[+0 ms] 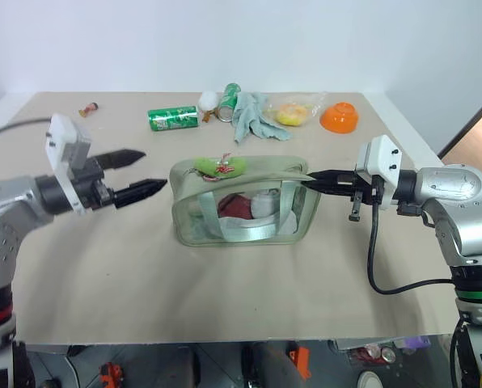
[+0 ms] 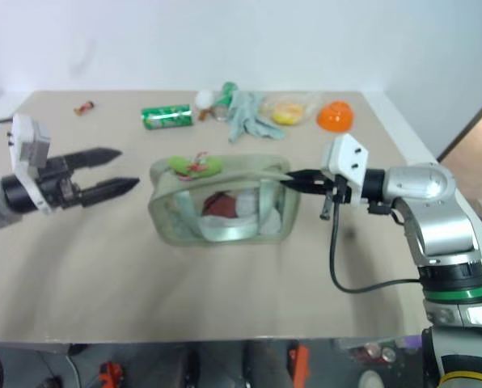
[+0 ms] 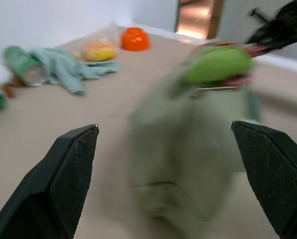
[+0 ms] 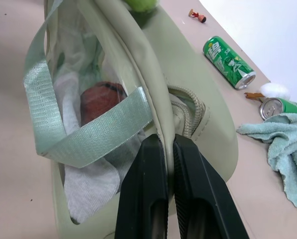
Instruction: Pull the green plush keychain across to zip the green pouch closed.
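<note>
The green pouch stands in the middle of the table, with red and white items showing through its clear side. The green plush keychain lies on its top near the left end, and is also seen past my left fingers. My left gripper hangs open just left of the pouch, level with the keychain, a short gap away and holding nothing. My right gripper is shut on the pouch's right end seam, beside the zipper's end.
Along the table's far edge lie a green soda can, a second can, a pale green-grey cloth, a plastic bag with something yellow, an orange bowl and a small figurine.
</note>
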You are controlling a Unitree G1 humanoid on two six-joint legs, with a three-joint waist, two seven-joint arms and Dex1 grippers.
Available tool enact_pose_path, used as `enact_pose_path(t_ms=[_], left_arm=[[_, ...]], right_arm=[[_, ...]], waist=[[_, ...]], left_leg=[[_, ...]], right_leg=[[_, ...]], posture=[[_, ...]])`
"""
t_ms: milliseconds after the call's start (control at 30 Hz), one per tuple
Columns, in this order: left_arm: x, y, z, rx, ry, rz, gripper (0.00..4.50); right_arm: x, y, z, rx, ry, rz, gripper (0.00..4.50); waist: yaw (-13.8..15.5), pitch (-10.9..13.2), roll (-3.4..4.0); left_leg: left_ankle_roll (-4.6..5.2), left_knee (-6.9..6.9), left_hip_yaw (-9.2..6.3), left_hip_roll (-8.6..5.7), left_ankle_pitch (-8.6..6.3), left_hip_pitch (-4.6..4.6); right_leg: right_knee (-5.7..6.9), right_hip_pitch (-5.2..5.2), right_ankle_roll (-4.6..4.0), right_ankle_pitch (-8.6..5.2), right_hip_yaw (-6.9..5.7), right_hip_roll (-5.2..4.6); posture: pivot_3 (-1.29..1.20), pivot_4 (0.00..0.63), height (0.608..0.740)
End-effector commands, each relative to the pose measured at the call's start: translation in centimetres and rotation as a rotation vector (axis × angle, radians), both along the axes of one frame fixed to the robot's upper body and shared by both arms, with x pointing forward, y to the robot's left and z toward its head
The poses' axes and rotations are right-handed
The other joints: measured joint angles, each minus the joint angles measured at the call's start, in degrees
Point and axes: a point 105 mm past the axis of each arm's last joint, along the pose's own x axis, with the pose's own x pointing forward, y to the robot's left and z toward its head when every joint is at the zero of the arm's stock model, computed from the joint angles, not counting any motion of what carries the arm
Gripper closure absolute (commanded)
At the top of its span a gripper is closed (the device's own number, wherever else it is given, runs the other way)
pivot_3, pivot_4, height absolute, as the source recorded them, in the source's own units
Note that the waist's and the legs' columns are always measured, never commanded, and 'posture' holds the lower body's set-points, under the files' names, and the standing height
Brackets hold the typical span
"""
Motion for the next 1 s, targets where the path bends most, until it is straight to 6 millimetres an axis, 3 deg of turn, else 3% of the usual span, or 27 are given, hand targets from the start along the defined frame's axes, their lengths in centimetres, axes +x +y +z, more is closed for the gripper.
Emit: enact_pose_path(t_ms=[33,433,567,867,1000], left_arm=[[-1.4,-1.7,0.3,-0.005,-0.029,-0.038,0.07],[1.2,-2.2,-1.8,0.038,-0.057,0.039,0.07],[1.9,-2.3,-2.0,0.032,-0.075,0.047,1.2],[2.7,-2.9,-2.1,0.032,-0.113,0.021,4.29],[2.6,-3.1,-2.3,0.037,-0.115,0.006,4.47]], right_arm=[[-0.1,0.3,0.9,0.0,-0.035,0.017,4.5],[-0.3,0.2,1.1,-0.003,-0.039,0.015,4.5],[-0.3,0.0,1.2,-0.005,-0.043,0.005,4.5],[-0.6,-0.4,1.4,0.0,-0.034,-0.02,4.5],[-0.9,-0.5,1.5,0.03,0.021,-0.013,4.5]], waist=[[0.0,0.0,0.0],[0.0,0.0,0.0],[0.0,0.0,0.0],[0.0,0.0,0.0],[0.0,0.0,0.0]], left_leg=[[-0.01,0.0,0.02,-0.01,0.01,0.04],[-0.1,-0.02,0.0,0.02,0.16,0.1],[-0.1,-0.02,0.01,0.01,0.16,0.07],[-0.1,-0.02,0.02,0.01,0.16,0.07],[-0.1,-0.02,0.01,0.01,0.16,0.06]], right_leg=[[0.0,0.03,-0.01,0.02,0.02,0.0],[0.01,0.04,-0.15,0.21,0.03,0.16],[-0.02,0.02,-0.14,0.2,0.04,0.13],[-0.02,0.02,-0.14,0.21,0.04,0.13],[-0.02,0.01,-0.13,0.2,0.04,0.13]], posture=[[0.0,0.15,0.74],[0.0,0.15,0.74],[0.0,0.15,0.74],[0.0,0.15,0.74],[0.0,0.15,0.74]])
